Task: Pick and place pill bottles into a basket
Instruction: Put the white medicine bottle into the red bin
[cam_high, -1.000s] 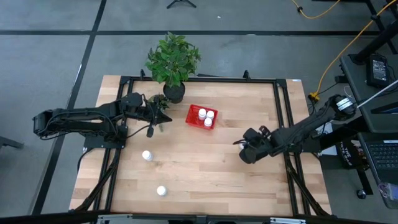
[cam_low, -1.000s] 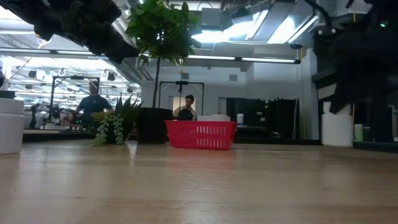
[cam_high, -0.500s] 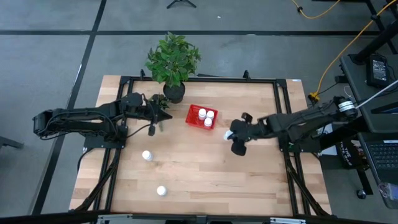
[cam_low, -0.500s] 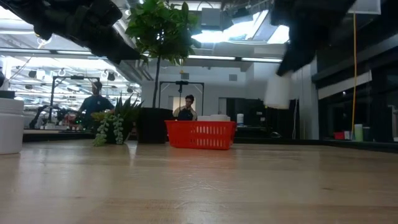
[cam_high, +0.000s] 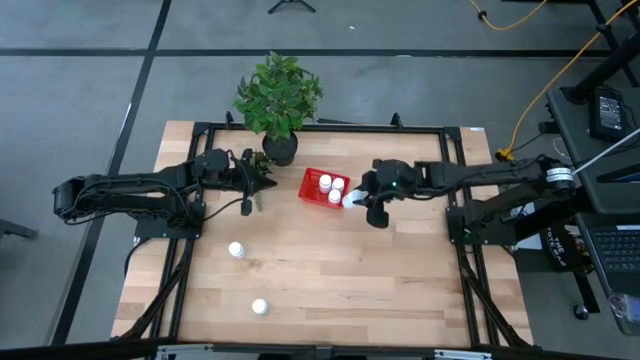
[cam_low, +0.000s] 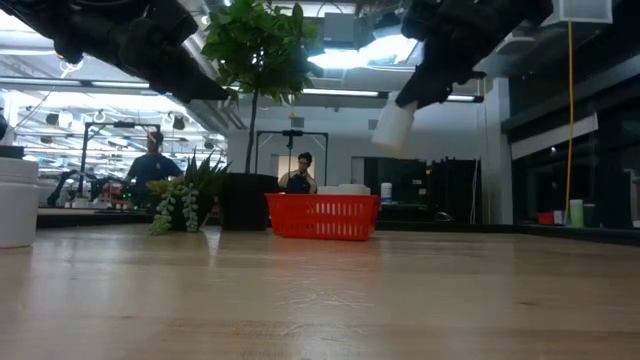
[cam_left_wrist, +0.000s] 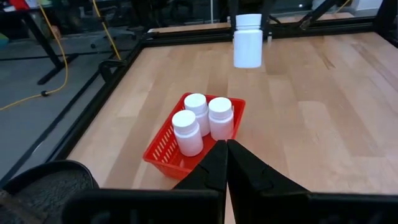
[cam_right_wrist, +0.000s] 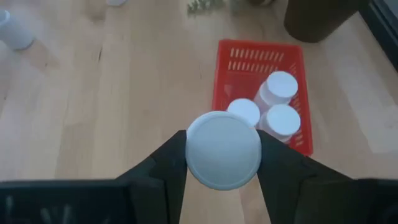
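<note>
Wooden table (cam_high: 330, 260), red mesh basket (cam_high: 315, 188)

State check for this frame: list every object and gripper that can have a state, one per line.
Basket: upright on table, holding three bottles.
Bottles in basket: upright, capped.
Carried bottle: capped, in the air beside the basket.
Loose bottles: on the table.
Right gripper: shut on carried bottle.
Left gripper: shut, empty.

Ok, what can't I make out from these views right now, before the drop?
- Low view: the basket wall hides the bottles inside.
- Right wrist view: the held bottle covers the right end effector fingertips and part of the basket.
- Low view: the table bottle is cut by the edge.
</note>
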